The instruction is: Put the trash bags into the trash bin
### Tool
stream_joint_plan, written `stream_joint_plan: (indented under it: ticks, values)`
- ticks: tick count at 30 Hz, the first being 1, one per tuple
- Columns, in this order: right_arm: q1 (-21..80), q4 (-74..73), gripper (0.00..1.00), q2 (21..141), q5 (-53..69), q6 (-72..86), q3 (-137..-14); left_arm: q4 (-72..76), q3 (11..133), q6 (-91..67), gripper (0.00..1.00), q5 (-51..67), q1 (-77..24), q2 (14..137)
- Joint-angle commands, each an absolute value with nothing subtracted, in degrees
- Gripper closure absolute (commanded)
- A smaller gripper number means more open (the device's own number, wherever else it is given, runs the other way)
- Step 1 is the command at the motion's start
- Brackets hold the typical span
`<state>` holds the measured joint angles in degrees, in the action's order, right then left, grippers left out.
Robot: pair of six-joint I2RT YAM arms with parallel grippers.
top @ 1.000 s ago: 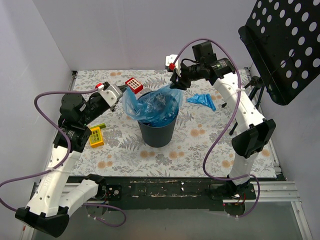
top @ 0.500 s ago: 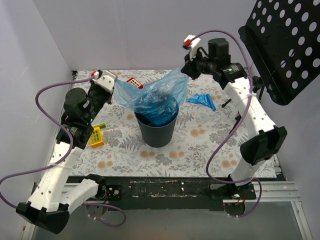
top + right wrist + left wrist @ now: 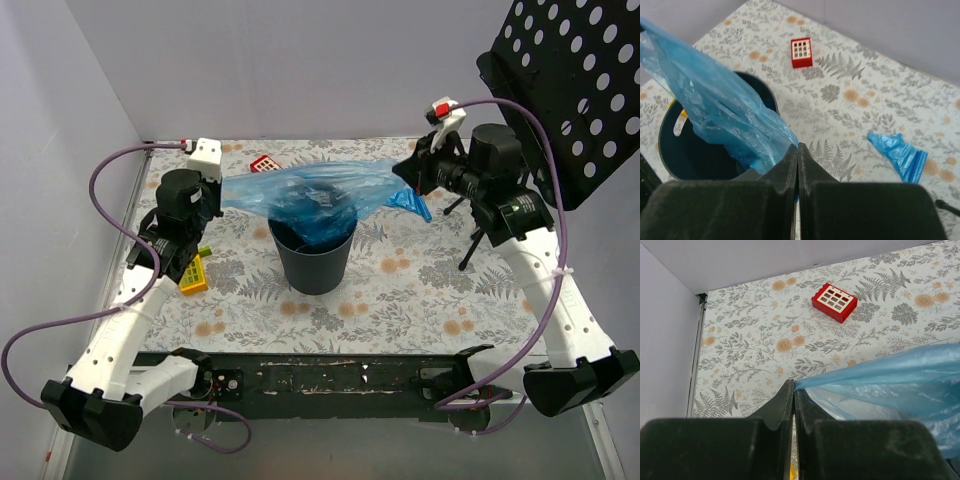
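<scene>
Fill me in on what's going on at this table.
Both arms are handling the spread trash bag above the trash bin. The left gripper has its fingers shut on the bag's left edge, and the right gripper is shut on its right edge, so the film is stretched between them. The bag's middle sags into the bin. A folded trash bag lies on the table, untouched, with a red tile and a yellow block off to the side.
</scene>
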<state>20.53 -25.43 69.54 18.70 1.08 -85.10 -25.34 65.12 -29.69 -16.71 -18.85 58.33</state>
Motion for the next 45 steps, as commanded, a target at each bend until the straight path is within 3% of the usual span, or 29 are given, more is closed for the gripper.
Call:
stream_joint_plan:
  ticks: [1, 12, 16, 20, 24, 30, 34, 36, 43, 44, 45]
  values:
    - [20.5, -23.5, 0.99, 69.3, 24.8, 4.5, -79.4, -24.1, 64.4, -31.3, 1.00, -15.5, -18.5, 60.3]
    - [18.3, -16.3, 0.99, 78.6, 22.9, 4.4, -82.0, -16.8, 70.0, -30.1, 1.00, -7.9, -16.7, 76.0]
    - [16.7, -17.2, 0.99, 82.6, 23.8, 3.8, -81.7, -25.4, 76.7, -33.7, 1.00, -2.7, -14.7, 85.5]
    - [16.4, -23.5, 0.99, 85.6, 28.2, 2.6, -83.2, -38.6, 82.9, -36.3, 1.00, 11.2, -13.1, 92.4]
    - [16.4, -26.4, 0.99, 84.6, 31.0, 2.0, -81.0, -47.3, 82.7, -35.6, 1.00, 22.1, -11.5, 91.9]
    - [16.4, -30.7, 0.99, 80.4, 34.3, 0.2, -77.1, -52.4, 74.8, -31.0, 1.00, 35.4, -9.7, 81.2]
    - [16.4, -35.9, 0.99, 80.1, 36.6, -3.9, -77.8, -55.3, 70.7, -27.8, 1.00, 36.0, -9.2, 75.8]
    - [16.4, -39.8, 0.94, 81.0, 36.6, -6.5, -79.1, -57.3, 69.4, -25.1, 1.00, 34.7, -8.9, 73.7]
    - [11.5, -49.3, 0.57, 81.8, 35.2, -10.1, -81.6, -63.4, 67.3, -10.0, 1.00, 27.5, -7.6, 66.8]
    - [9.9, -49.4, 0.54, 81.5, 35.9, -10.7, -83.0, -64.2, 68.2, -7.8, 0.98, 26.7, -7.3, 66.4]
    - [8.7, -49.1, 0.53, 81.0, 36.8, -11.9, -84.4, -64.9, 69.4, -6.3, 0.87, 26.1, -6.9, 66.0]
